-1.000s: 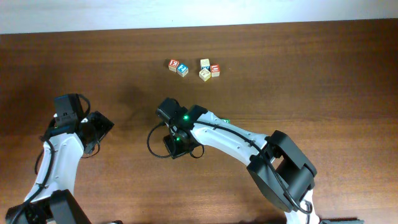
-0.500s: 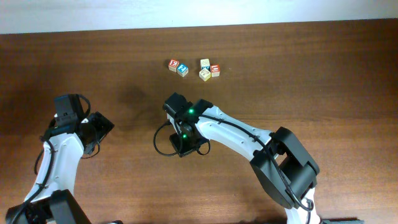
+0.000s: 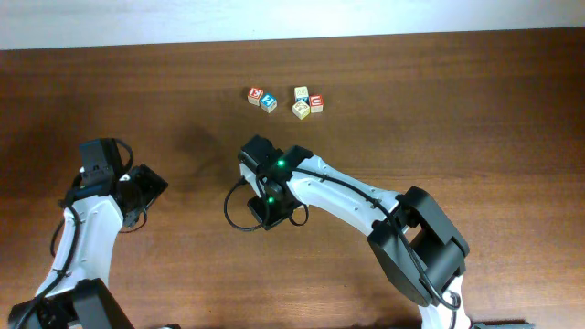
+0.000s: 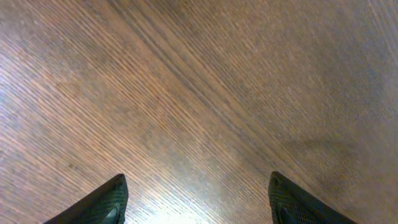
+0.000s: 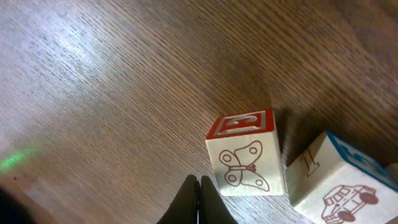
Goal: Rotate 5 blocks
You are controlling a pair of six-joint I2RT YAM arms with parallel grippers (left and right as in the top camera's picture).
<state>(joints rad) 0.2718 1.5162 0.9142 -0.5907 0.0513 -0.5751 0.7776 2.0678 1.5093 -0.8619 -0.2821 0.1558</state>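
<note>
1. Overhead, five blocks (image 3: pixel 301 93) sit near the far edge of the brown wooden table (image 3: pixel 457 119). A red-faced block (image 3: pixel 256 94) and a blue-faced block (image 3: pixel 269 103) touch each other. Just beside that pair, a pale block (image 3: pixel 301 91), a yellowish block (image 3: pixel 300 110) and a red-framed block (image 3: pixel 316 102) huddle together. The right gripper (image 3: pixel 254 149) points down over mid-table and is apart from them; its jaws cannot be made out from above. The left gripper (image 3: pixel 146 185) hangs over the table's left side, well apart from the blocks.
2. On the left wrist view, the left gripper (image 4: pixel 199 205) has its two dark fingertips (image 4: pixel 112 200) spread wide. Only bare table grain (image 4: pixel 199 93) shows between them, and no block is in view.
3. On the right wrist view, the right gripper (image 5: pixel 199 183) has its fingers pressed together and holds nothing. Its tip appears just beside the lower left corner of another red-faced block (image 5: pixel 245 155), whose side bears a butterfly drawing. Whether they touch cannot be told. Just right of it stands another blue-faced block (image 5: pixel 329 180), showing a car and a numeral.
</note>
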